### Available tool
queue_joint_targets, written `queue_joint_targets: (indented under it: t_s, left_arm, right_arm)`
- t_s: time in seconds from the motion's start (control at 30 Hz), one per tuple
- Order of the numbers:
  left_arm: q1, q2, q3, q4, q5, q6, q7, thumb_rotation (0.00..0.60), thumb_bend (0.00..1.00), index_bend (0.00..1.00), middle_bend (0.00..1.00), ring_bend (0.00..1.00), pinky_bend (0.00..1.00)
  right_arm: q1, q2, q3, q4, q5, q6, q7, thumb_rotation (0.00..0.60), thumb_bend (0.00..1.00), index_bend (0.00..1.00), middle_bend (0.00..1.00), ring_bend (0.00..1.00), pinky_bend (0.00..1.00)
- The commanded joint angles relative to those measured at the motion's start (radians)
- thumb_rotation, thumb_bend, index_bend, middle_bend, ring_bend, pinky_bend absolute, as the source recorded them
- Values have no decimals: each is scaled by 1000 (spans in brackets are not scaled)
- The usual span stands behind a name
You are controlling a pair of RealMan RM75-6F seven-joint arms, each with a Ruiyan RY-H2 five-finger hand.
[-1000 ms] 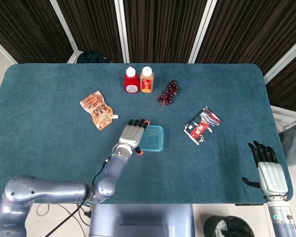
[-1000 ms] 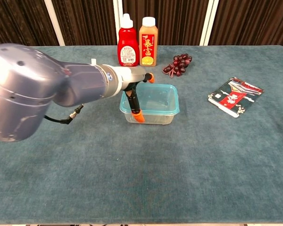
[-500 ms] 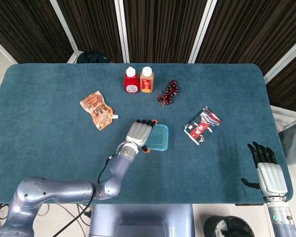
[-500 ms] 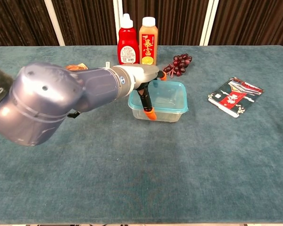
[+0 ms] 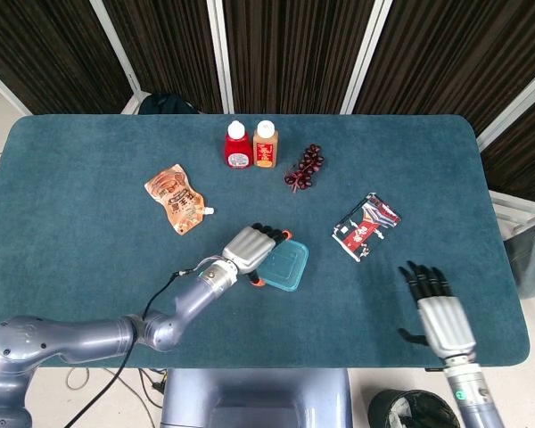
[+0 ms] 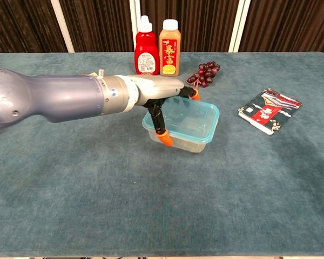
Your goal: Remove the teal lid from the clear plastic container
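Since a second ago my left hand (image 6: 161, 102) has dragged the clear plastic container (image 6: 182, 125), teal lid (image 5: 283, 265) on, toward four o'clock, fingers clasping its left edge; my spread right hand (image 5: 440, 311) shows only overhead.

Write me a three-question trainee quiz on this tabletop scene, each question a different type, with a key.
1. True or false: the teal lid is already off the clear container.
2. Which hand grips the container? A) left hand B) right hand C) both
3. Fill in: the grapes lie directly beside the ____ bottle.

Key: 1 false, it is on the container. 2 A; the right hand hovers open near the table's edge. 3 orange.
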State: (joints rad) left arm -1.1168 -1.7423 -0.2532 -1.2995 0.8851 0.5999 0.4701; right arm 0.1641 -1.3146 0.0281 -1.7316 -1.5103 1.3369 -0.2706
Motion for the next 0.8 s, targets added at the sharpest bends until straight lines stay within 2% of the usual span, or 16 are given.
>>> queue_joint_targets:
  t_s: [0.03, 0.17, 0.4, 0.8]
  left_arm:
    - [7, 15, 12, -6, 45, -30, -43, 600, 88, 146, 217, 196, 366]
    - [1, 13, 20, -10, 74, -48, -81, 600, 88, 142, 216, 195, 361]
    - [-10, 5, 34, -9, 91, -50, -106, 600, 88, 130, 214, 195, 358]
    - [-32, -11, 49, -12, 73, -39, -122, 600, 88, 130, 212, 195, 358]
  right_arm:
    - [27, -68, -15, -31, -23, -35, -77, 600, 192, 0, 0, 0, 0]
    - [48, -168, -18, -45, -19, -67, -170, 600, 191, 0, 0, 0, 0]
    - [66, -303, 17, -42, 51, -84, -262, 600, 191, 0, 0, 0, 0]
    - [99, -490, 83, -5, 120, -65, -334, 600, 191, 0, 0, 0, 0]
